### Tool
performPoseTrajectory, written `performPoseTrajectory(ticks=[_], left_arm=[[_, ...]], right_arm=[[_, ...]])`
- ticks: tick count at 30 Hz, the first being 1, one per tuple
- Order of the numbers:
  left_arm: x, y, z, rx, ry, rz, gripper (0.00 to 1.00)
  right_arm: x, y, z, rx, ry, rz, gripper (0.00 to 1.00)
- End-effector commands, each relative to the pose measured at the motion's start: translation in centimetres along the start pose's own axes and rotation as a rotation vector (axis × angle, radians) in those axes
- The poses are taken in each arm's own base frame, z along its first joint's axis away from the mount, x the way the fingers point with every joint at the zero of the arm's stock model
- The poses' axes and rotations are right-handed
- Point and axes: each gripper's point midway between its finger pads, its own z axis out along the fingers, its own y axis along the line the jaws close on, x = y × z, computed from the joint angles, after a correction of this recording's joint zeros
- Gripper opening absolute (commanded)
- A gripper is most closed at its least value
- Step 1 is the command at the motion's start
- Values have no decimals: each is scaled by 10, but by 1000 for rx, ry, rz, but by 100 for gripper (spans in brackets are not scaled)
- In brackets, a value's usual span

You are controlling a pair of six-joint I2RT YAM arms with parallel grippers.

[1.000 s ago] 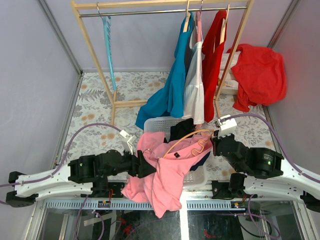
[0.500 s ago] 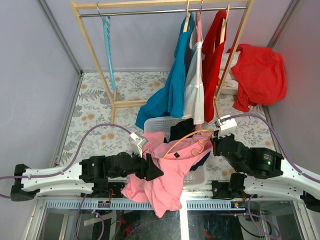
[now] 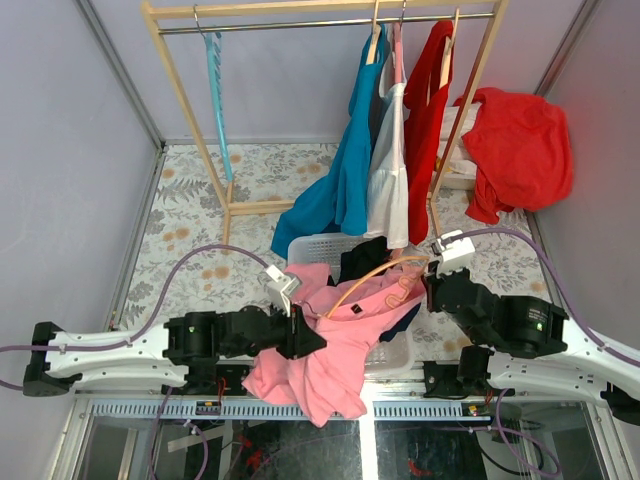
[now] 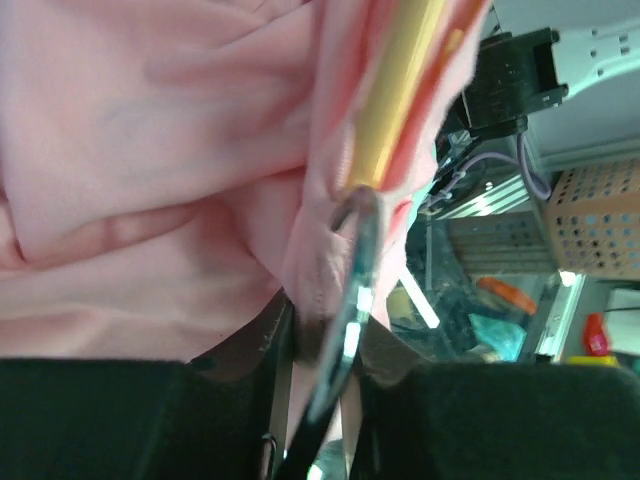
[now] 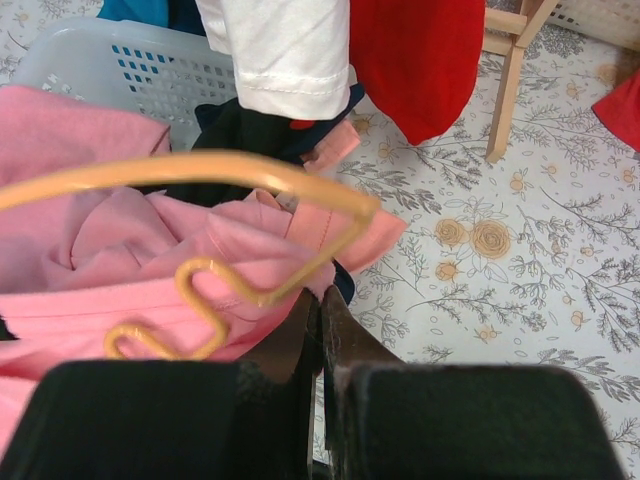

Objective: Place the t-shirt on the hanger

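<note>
The left gripper (image 4: 325, 335) is pinching the t-shirt (image 4: 150, 150) beside the hook of the hanger (image 4: 395, 90). The right gripper (image 5: 318, 300) is clamping the t-shirt's neck edge, with the hanger's free end alongside.

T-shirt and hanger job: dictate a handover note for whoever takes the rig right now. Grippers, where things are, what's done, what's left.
Left gripper: the metal hook of the hanger and a fold of t-shirt sit between its fingers. I cannot tell if it is clamped.
Right gripper: shut, on the t-shirt's neck edge, holding it taut near the hanger's bare end.
T-shirt: bunched over the basket, between the two arms.
Done: the hook end lies among the shirt's folds.
Left: draw the shirt over the bare end and settle both shoulders.
</note>
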Motion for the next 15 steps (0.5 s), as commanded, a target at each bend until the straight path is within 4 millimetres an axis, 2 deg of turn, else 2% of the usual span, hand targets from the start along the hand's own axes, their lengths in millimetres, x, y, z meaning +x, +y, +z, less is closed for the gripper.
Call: performPoseTrajectory(ticks=[1,5,9,11,15], left_arm=[[-30,-20,-15,27,-85,24,11],[-39,-24,-26,-12,-66,66,2],[-50,-29,-37,-75,-28,130,1],[-60,-39,-46,-69,-31,153,1],[-68,-47,-63,-53,-22,181,1]], right_arm=[[-15,4,2,-3,-50,48,0],[-20,12,3,-27,-53,54,0],[-33,26,4,-62,-62,59,0],[-39,32,5,-70,-64,60,0],[-45,36,7,-57,-60,54,0]])
